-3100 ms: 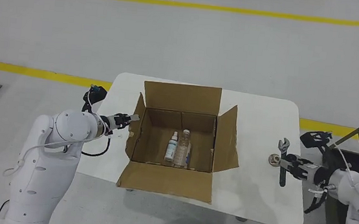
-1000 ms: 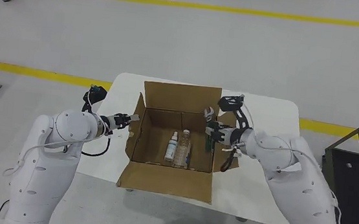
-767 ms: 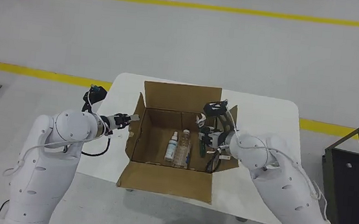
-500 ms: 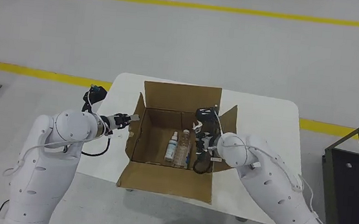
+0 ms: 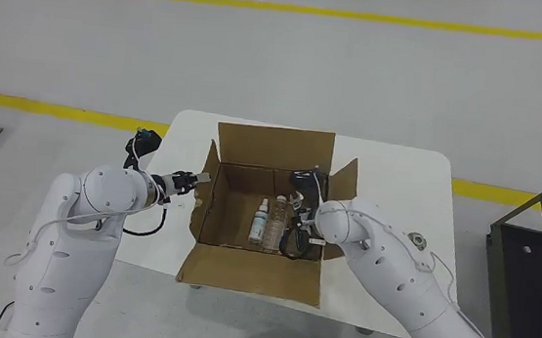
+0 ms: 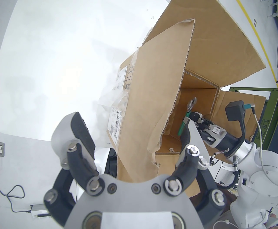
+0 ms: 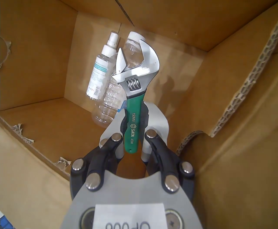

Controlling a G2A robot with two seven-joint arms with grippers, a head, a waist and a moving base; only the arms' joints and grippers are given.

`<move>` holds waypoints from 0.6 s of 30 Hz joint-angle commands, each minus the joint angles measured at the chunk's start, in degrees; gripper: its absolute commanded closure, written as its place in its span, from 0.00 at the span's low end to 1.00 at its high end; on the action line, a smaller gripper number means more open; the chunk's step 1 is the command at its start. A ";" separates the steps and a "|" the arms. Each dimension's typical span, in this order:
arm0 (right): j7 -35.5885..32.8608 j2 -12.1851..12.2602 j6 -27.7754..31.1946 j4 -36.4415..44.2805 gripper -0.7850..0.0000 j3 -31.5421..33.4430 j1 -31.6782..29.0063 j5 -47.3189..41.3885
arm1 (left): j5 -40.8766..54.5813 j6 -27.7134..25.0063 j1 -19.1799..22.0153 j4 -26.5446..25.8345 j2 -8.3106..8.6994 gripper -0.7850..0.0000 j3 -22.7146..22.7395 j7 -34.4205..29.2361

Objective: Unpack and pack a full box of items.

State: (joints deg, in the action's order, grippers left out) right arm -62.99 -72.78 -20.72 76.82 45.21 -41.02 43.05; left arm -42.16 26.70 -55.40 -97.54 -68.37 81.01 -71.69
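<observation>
Here, the right gripper [image 7: 133, 112] clasps a wrench [image 7: 134, 82] inside the box [image 5: 273, 148], bottles [image 7: 106, 104] just beyond; the left gripper [image 6: 132, 125] gapes astride a flap [image 6: 152, 97].

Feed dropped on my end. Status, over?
Right claw shut on wrench, inside box. Left claw open at side flap. Spray bottle, clear bottle on box floor near wrench head.

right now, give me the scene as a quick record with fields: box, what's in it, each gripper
box: cardboard box, flaps open, on the white table
inside: spray bottle and clear plastic bottle lying side by side on the box floor
right gripper: inside the box, shut on the green-handled wrench, head pointing toward the bottles
left gripper: open, one finger on either side of the side flap
</observation>
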 commanded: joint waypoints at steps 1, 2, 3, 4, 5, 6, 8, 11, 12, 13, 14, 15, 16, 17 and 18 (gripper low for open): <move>0.03 -0.15 0.28 -0.40 0.64 0.02 0.28 0.11 | 0.00 0.00 0.00 0.00 0.00 0.00 0.00 0.00; -0.02 -0.21 0.50 -0.48 0.53 0.01 0.42 0.20 | 0.00 0.00 0.00 0.00 0.00 0.00 0.00 0.00; -0.10 -0.27 0.67 -0.38 0.54 0.03 0.47 0.24 | 0.00 0.00 0.00 0.00 0.00 0.00 0.00 0.00; -0.20 -0.30 0.68 -0.29 0.59 0.11 0.50 0.32 | 0.00 0.00 0.00 0.00 0.00 0.00 0.00 0.00; -0.21 -0.31 0.75 -0.18 0.71 0.18 0.52 0.63 | 0.00 0.00 0.00 0.00 0.00 0.00 0.00 0.00; -0.33 -0.32 0.77 -0.09 0.80 0.27 0.50 0.84 | 0.00 0.00 0.00 0.00 0.00 0.00 0.00 0.00; -0.52 -0.29 1.03 0.47 0.81 0.82 0.36 0.61 | 0.00 0.00 0.00 0.00 0.00 0.00 0.00 0.00; -1.00 -0.08 1.53 1.69 0.86 1.57 0.03 1.42 | 0.00 0.00 0.00 0.00 0.00 0.00 0.00 0.00; -1.13 0.00 1.52 1.99 0.84 1.87 -0.14 1.68 | 0.00 0.00 0.00 0.00 0.00 0.00 0.00 0.00; -1.30 0.06 1.61 2.34 0.82 2.19 -0.31 1.69 | 0.00 0.00 0.00 0.00 0.00 0.00 0.00 0.00; -1.46 0.12 1.91 2.73 0.84 2.63 -0.47 1.33 | 0.00 0.00 0.00 0.00 0.00 0.00 0.00 0.00; -1.53 0.21 2.30 3.19 0.87 3.26 -0.61 0.84 | 0.00 0.00 0.00 0.00 0.00 0.00 0.00 0.00; -1.43 0.32 2.82 4.04 0.96 4.12 -0.80 0.04 | 0.00 0.00 0.00 0.00 0.00 0.00 0.00 0.00; -1.17 0.50 3.70 5.18 1.00 5.18 -1.19 -0.86 | 0.00 0.00 0.00 0.00 0.00 0.00 0.00 0.00; -0.92 0.80 4.55 6.53 1.00 6.36 -1.59 -1.00 | 0.00 0.00 0.00 0.00 0.00 0.00 0.00 0.00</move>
State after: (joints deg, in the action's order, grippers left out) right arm -64.22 -72.29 -17.18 81.82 50.14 -42.14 42.50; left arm -42.16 26.70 -55.39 -97.54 -68.37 81.01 -71.69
